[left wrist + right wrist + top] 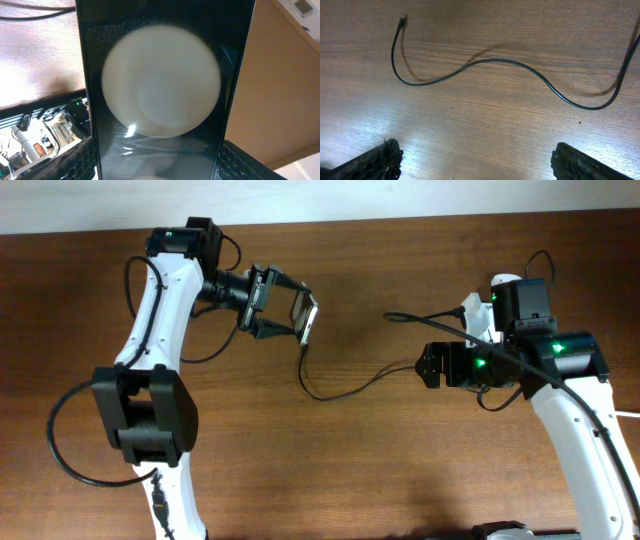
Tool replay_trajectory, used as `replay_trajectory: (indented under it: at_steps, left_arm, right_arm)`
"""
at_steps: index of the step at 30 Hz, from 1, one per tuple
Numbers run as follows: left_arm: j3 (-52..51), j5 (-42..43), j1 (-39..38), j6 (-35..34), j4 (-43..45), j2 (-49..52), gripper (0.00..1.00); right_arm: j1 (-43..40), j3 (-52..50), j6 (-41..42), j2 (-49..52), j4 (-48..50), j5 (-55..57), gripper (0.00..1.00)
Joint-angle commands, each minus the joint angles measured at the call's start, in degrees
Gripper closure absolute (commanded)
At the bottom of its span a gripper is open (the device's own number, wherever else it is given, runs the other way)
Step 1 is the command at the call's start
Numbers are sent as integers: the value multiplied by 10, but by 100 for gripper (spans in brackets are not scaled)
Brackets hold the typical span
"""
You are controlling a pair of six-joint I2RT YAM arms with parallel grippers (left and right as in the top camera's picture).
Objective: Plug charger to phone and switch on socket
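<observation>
Left fingers [293,309]: clamped on the phone [306,315], one finger on each long edge. In the left wrist view their dark ribbed pads [75,161] show at the bottom corners on both sides of the phone.
Phone: held up off the desk [350,470] at the end of the left arm, tilted on edge in the overhead view. In the left wrist view it fills the frame, its black face [160,95] bearing a large pale round blob.
Right fingers [426,366]: spread wide with nothing between them, pointing toward the left arm. In the right wrist view the two pads [375,161] sit in the lower corners, over bare wood.
Charger [340,395]: the thin black cable lies in loose curves on the desk between the two arms.
Plug tip [402,19]: at the free end of the cable, resting on the desk. From overhead that end lies just below the raised phone; no join to the phone shows.
Far end of cable: runs toward the right arm and ends at a white piece there.
Socket [503,280]: only a white part shows behind the right arm; its switch cannot be seen.
</observation>
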Motion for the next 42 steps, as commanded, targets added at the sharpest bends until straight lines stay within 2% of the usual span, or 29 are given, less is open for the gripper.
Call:
replay_trajectory:
  at_steps: [1, 5, 12, 15, 27, 42]
  left_arm:
    - [13, 49, 5, -4, -4, -2, 62]
    - [13, 51, 5, -14, -7, -2, 65]
    - [13, 53, 9, -140, -14, -2, 69]
    - [13, 80, 23, -163, -14, -2, 69]
    - [13, 85, 76, -163, -14, -2, 71]
    - [13, 80, 78, -163, -14, -2, 69]
  right_arm:
    - [3, 10, -6, 2, 0, -3, 1]
    - [3, 10, -6, 2, 0, -3, 1]
    - [3, 10, -6, 2, 0, -3, 1]
    - [3, 10, -6, 2, 0, -3, 2]
    - [3, 10, -6, 2, 0, -3, 1]
    - [3, 10, -6, 2, 0, -3, 1]
